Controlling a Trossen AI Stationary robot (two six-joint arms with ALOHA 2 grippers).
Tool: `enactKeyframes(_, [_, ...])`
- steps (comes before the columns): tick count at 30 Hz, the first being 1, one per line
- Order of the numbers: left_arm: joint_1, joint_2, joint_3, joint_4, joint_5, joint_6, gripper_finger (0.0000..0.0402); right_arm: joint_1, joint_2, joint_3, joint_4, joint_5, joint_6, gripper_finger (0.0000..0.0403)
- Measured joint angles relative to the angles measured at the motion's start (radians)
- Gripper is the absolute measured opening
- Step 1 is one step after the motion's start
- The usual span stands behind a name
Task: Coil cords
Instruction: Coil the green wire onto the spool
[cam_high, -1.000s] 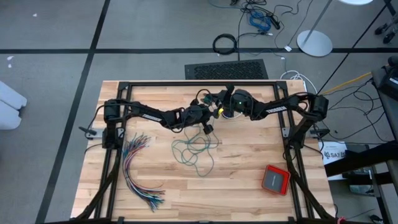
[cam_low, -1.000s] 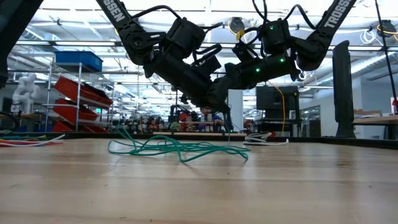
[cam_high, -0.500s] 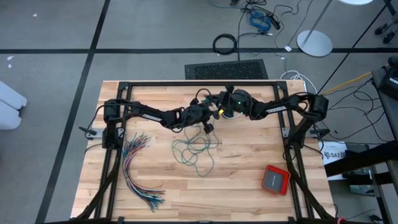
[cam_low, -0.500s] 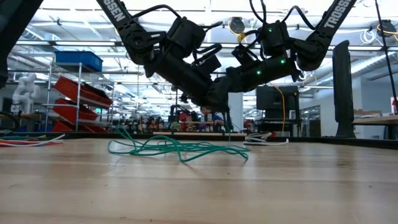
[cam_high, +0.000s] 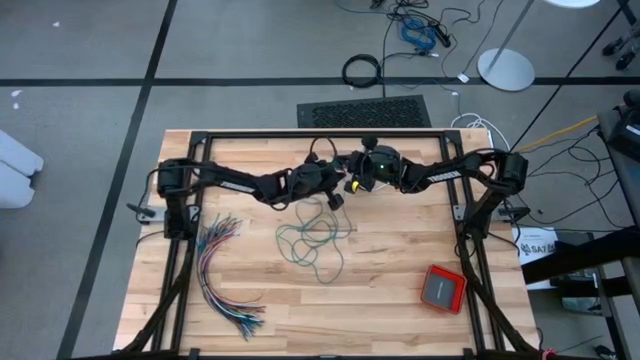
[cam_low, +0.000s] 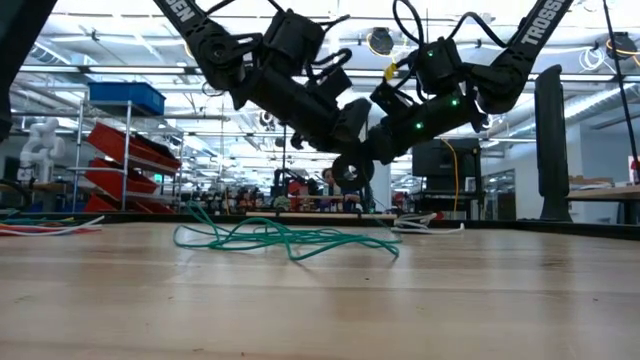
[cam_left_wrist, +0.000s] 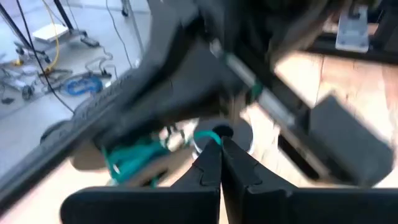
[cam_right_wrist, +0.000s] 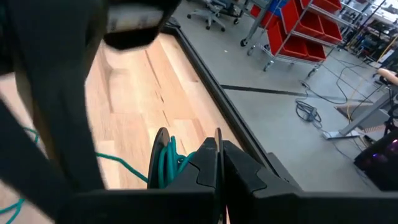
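The teal-green cord (cam_high: 315, 240) lies in loose loops on the middle of the table; part of it is wound on a small black spool (cam_right_wrist: 163, 160) that hangs above the far middle of the table, where the arms meet. My right gripper (cam_right_wrist: 219, 152) is shut on the spool. My left gripper (cam_left_wrist: 219, 152), facing it, is shut at the teal cord (cam_left_wrist: 208, 134) beside the spool (cam_low: 347, 172). In the high view the left gripper (cam_high: 340, 188) and the right gripper (cam_high: 354, 184) almost touch. A black cord lies coiled on the floor beyond the table's far edge. My left gripper has a teal loop (cam_left_wrist: 210, 133) right at its shut fingertips, close to the spool; blur keeps me from telling whether the cord is pinched or only touched. The fingers slant down from the table's left. My right gripper pinches one flange of the spool (cam_right_wrist: 217, 138) between its two fingers, slanting down from the table's right. The spool hangs clear of the table, and a teal strand (cam_right_wrist: 124, 165) runs from it down to the tabletop.
A fanned bundle of many-coloured wires (cam_high: 225, 270) lies at the left. A red-orange box (cam_high: 443, 288) sits near the front right. A short white cord piece (cam_low: 430, 224) lies on the far part of the table. Black frame rails (cam_high: 300, 134) border the table.
My left gripper has risen a little above the table. My right gripper has rolled at the wrist, so the spool now shows its round face in the low view. The teal loops on the table have kept their shape.
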Motion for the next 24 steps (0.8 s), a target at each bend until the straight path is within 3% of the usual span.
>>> enactKeyframes(9, [0.002, -0.041, 0.001, -0.091, -0.058, 0.026, 0.0000, 0.000, 0.000, 0.000, -0.028, 0.003, -0.015, 0.0000])
enactKeyframes(24, [0.043, -0.069, -0.004, -0.269, -0.064, 0.069, 0.0010, 0.024, -0.011, 0.000, -0.069, -0.006, -0.022, 0.0000])
